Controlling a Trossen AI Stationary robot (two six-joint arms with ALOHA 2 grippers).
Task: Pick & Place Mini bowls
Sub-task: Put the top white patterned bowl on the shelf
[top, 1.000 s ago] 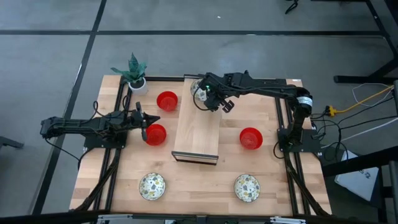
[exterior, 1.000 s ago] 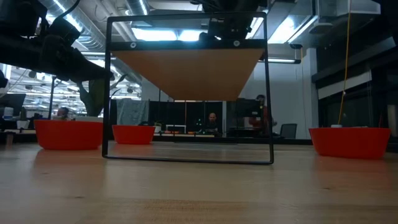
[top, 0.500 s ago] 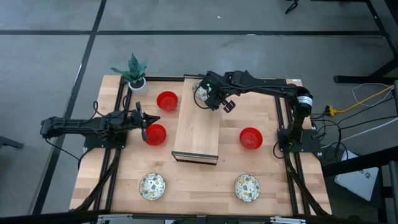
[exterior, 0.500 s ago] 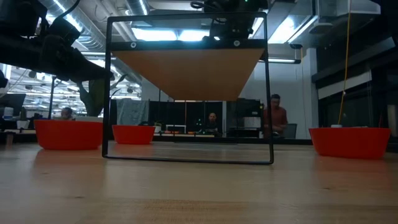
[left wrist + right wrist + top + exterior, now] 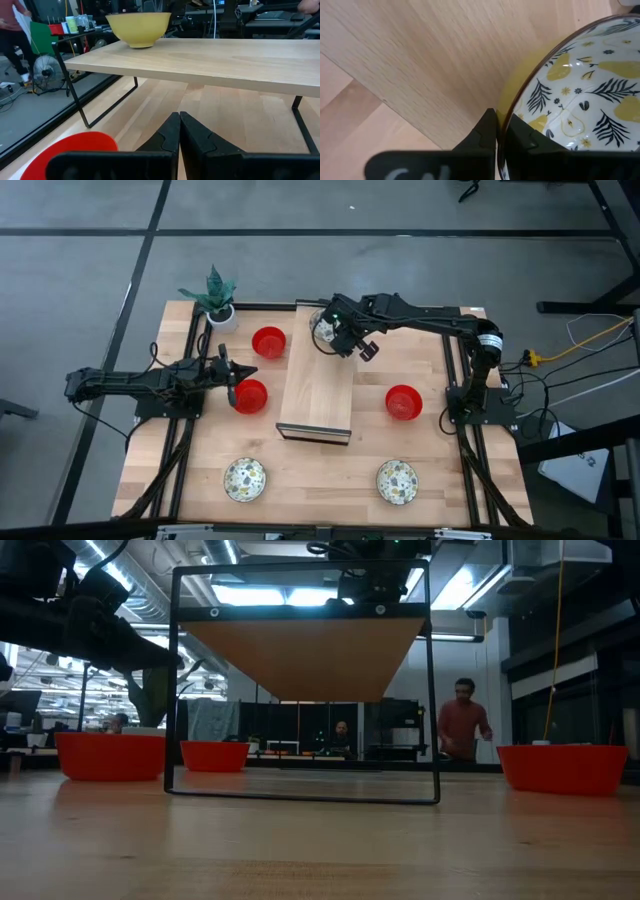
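A cream-white mini bowl with a pear-and-leaf pattern inside and a yellow outside (image 5: 321,327) (image 5: 580,105) (image 5: 139,27) stands on its foot at the far end of a raised wooden shelf (image 5: 318,395). My right gripper (image 5: 330,332) (image 5: 500,127) is shut on it. Two more patterned bowls (image 5: 244,479) (image 5: 397,481) sit near the table's near edge. Three red bowls (image 5: 268,342) (image 5: 250,395) (image 5: 403,402) rest on the table. My left gripper (image 5: 231,387) (image 5: 179,135) is shut, just left of the middle red bowl (image 5: 70,150). My right gripper pinches the patterned bowl's rim (image 5: 512,107), with one finger (image 5: 525,132) inside the bowl and the other (image 5: 485,130) against its yellow outer wall. The fingers come from above, slanting in from the table's right. The bowl stands upright on the shelf board.
The shelf is a wooden board on a thin black frame (image 5: 300,650), with open space beneath it. A small white pot with a green plant (image 5: 218,300) stands at the far left corner. A person (image 5: 462,730) is in the room behind the table.
Neither arm nor any bowl has visibly moved. The person in the room behind the table has walked toward the right.
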